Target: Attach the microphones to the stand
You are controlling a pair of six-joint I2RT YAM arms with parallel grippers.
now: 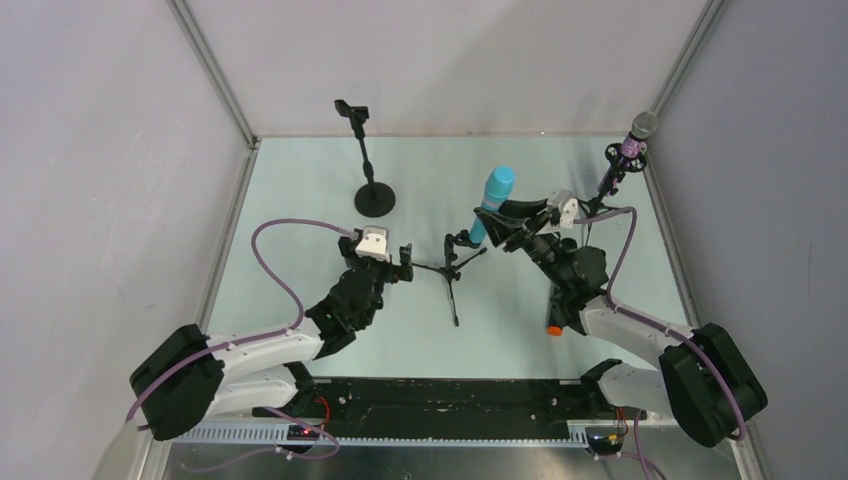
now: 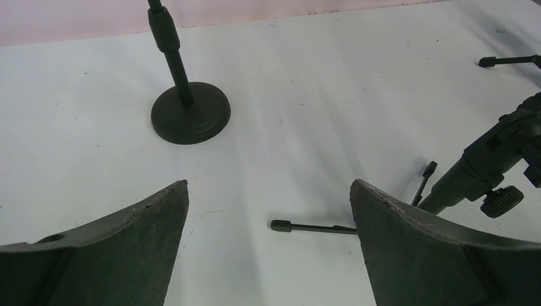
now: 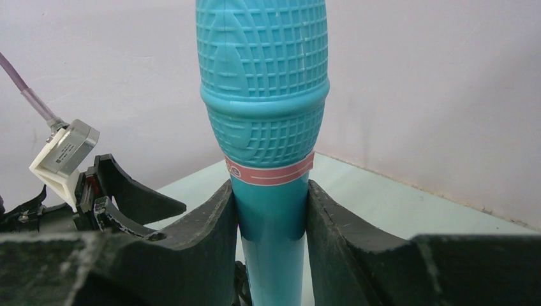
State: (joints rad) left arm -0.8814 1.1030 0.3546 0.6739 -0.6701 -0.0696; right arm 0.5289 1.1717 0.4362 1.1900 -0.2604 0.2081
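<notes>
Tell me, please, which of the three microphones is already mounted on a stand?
The purple microphone, upright in the far-right stand. The turquoise one is held by the right gripper; the orange-ended one lies on the table.

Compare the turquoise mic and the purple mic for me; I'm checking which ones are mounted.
The turquoise mic is clamped in the right gripper; the purple mic sits on a stand in the far right corner, no gripper on it. The turquoise mic's head is moulded turquoise; the purple mic's is silver mesh. Both point head up.
</notes>
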